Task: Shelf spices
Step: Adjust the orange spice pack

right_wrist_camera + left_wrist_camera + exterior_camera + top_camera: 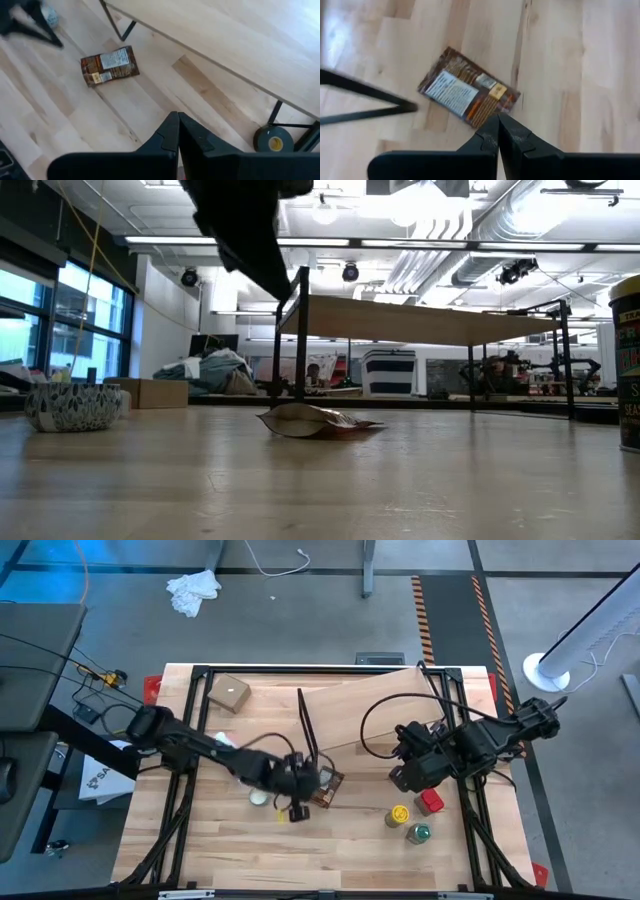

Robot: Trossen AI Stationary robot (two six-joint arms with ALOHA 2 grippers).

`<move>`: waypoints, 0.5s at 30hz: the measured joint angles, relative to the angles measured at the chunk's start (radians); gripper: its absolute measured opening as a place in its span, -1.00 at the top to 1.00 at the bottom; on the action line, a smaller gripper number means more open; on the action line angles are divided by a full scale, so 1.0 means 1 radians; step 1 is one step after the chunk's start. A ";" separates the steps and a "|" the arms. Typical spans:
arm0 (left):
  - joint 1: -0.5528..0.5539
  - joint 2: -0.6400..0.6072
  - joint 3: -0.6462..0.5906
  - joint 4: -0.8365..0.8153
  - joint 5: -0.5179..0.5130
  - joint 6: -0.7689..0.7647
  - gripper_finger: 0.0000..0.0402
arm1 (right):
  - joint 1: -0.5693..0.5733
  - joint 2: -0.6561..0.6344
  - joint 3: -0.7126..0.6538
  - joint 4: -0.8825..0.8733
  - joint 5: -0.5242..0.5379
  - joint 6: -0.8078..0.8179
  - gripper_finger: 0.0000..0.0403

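The flat brown printed packet (pixel 326 790) lies flat on the tabletop, and shows in the left wrist view (pixel 467 95), the right wrist view (pixel 110 65) and the low view (pixel 315 422). My left gripper (pixel 303 783) is shut and hovers well above the table. My right gripper (pixel 405 778) is shut and empty above the table (pixel 178 120). The yellow-lidded jar (pixel 399 814), green-lidded jar (pixel 419 833) and red boxy container (pixel 431 802) stand on the table near the right gripper. The shelf (pixel 400 705) stands on its black legs behind them.
A pale round tin (pixel 259 797) sits beside the left gripper. A small box (pixel 229 693) lies at the far left. A roll of tape (pixel 272 140) lies under the shelf by a leg. A patterned bowl (pixel 70 405) shows in the low view. The shelf's black legs (pixel 305 725) stand close to the left gripper.
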 joint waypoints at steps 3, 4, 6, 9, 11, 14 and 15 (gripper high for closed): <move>-0.050 0.052 0.000 0.060 -0.071 -0.017 1.00 | 0.000 -0.004 0.000 0.000 0.002 0.000 1.00; -0.066 0.074 0.001 0.079 -0.093 -0.041 1.00 | -0.002 -0.005 0.000 0.000 0.003 0.000 1.00; -0.090 0.123 0.001 0.103 -0.115 -0.114 1.00 | -0.007 -0.007 0.000 0.000 0.003 -0.002 1.00; -0.103 0.188 -0.001 0.129 -0.158 -0.219 1.00 | -0.009 -0.012 0.000 0.000 0.003 0.005 1.00; -0.099 0.220 0.000 0.132 -0.201 -0.267 1.00 | -0.009 -0.013 0.000 0.000 -0.007 0.005 1.00; -0.082 0.245 -0.001 0.129 -0.223 -0.305 1.00 | -0.005 -0.013 0.000 0.000 -0.022 0.007 1.00; -0.076 0.245 -0.001 0.129 -0.226 -0.309 1.00 | 0.000 -0.013 0.000 0.000 -0.023 0.013 1.00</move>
